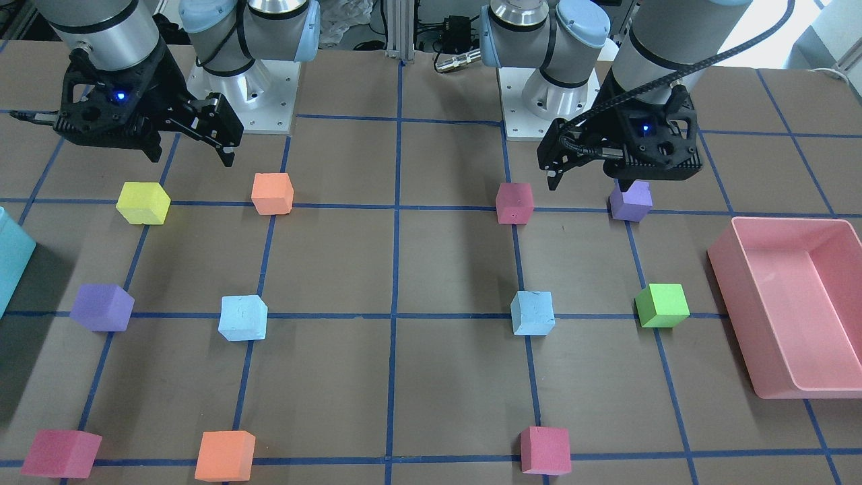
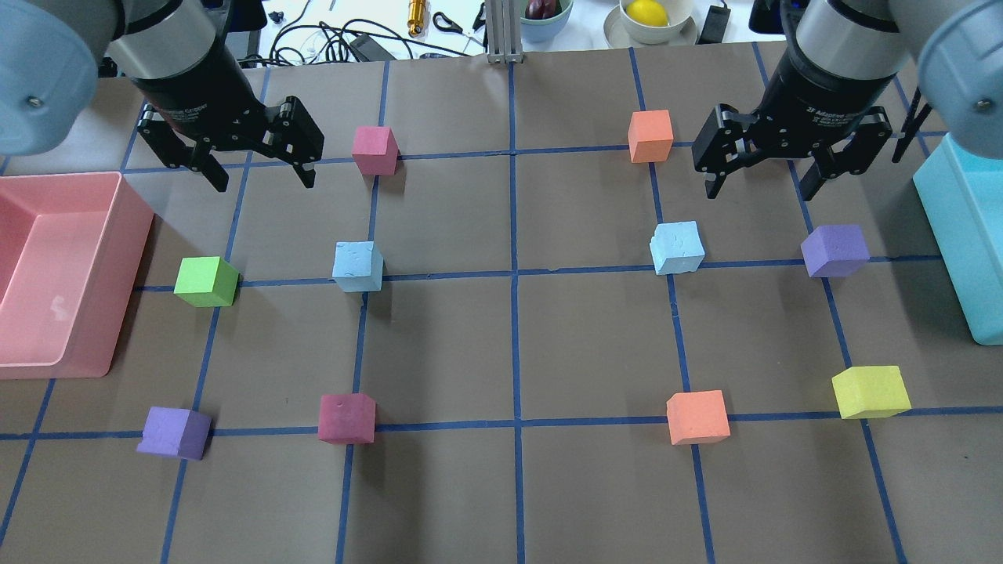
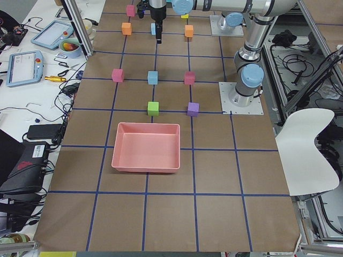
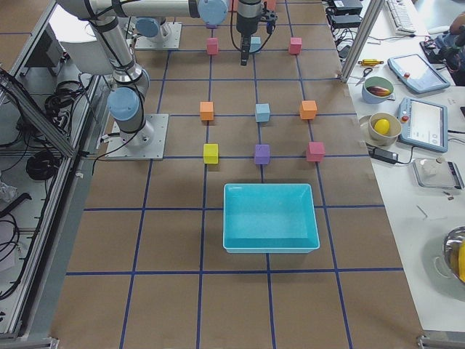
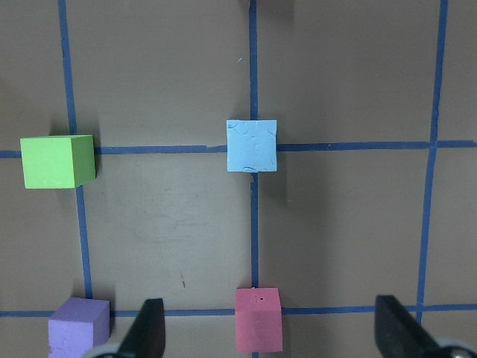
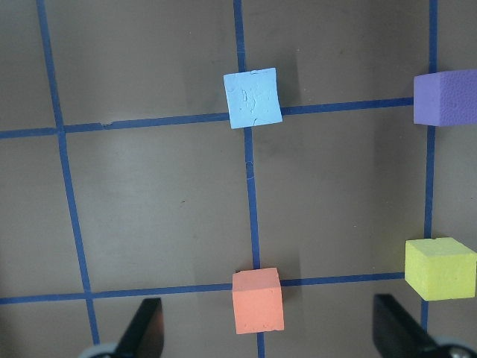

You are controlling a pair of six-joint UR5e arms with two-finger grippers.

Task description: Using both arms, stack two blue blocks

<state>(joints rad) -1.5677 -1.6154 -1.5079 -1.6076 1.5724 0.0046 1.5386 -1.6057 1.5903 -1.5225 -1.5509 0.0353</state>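
Two pale blue blocks lie apart on the table. One point(image 2: 358, 266) is on my left side, also in the front view point(image 1: 532, 313) and the left wrist view point(image 5: 252, 145). The other point(image 2: 677, 247) is on my right side, also in the front view point(image 1: 242, 318) and the right wrist view point(image 6: 253, 98). My left gripper point(image 2: 262, 180) hangs open and empty above the table, beyond and left of its block. My right gripper point(image 2: 760, 192) hangs open and empty, beyond and right of its block. Wide-spread fingers point(image 5: 147, 328) point(image 6: 145, 328) show in both wrist views.
A pink bin point(image 2: 129, 235) stands at the left edge and a teal bin point(image 2: 960, 235) at the right edge. Green point(image 2: 206, 281), purple point(image 2: 835, 251), magenta point(image 2: 374, 150), orange point(image 2: 650, 135) and yellow point(image 2: 870, 392) cubes sit on grid crossings around the blue blocks.
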